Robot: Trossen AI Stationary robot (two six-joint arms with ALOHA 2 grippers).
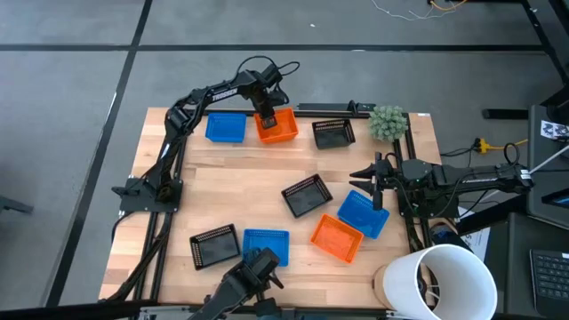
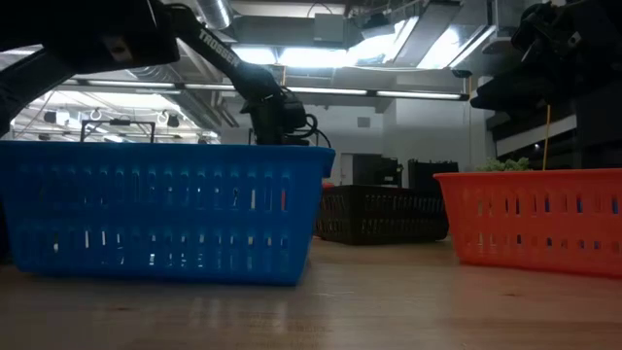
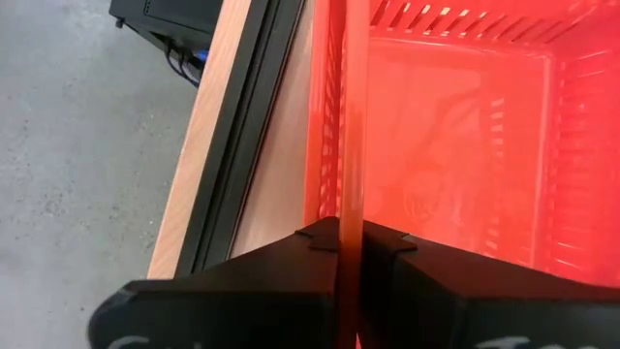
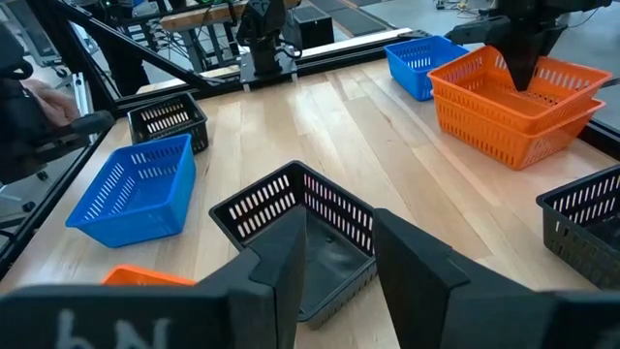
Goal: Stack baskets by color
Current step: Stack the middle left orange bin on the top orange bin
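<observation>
My left gripper (image 1: 265, 116) is at the table's far edge, shut on an orange basket (image 4: 484, 82). That basket sits tilted in a second orange basket (image 4: 504, 136). A blue basket (image 1: 226, 127) stands to their left and a black basket (image 1: 333, 133) to their right. On the near half of the table lie a black basket (image 1: 307, 196), a blue one (image 1: 363, 213), an orange one (image 1: 337, 238), another black one (image 1: 215, 246) and another blue one (image 1: 266, 246). My right gripper (image 4: 339, 252) waits open at the table's right edge. My left gripper pinches the upper orange basket's wall (image 3: 349, 145) at its rim, on the side toward the table's far edge. One finger (image 3: 387, 247) is inside the basket and one (image 3: 315, 242) outside. The fingers come from above, slanting down. The basket rests tilted in the orange basket below.
A small green plant (image 1: 388, 122) stands at the far right corner. A large white bucket (image 1: 440, 280) stands at the near right. A black rail (image 3: 242, 145) runs along the table's far edge, close to the held basket. Bare wood lies in the table's middle left.
</observation>
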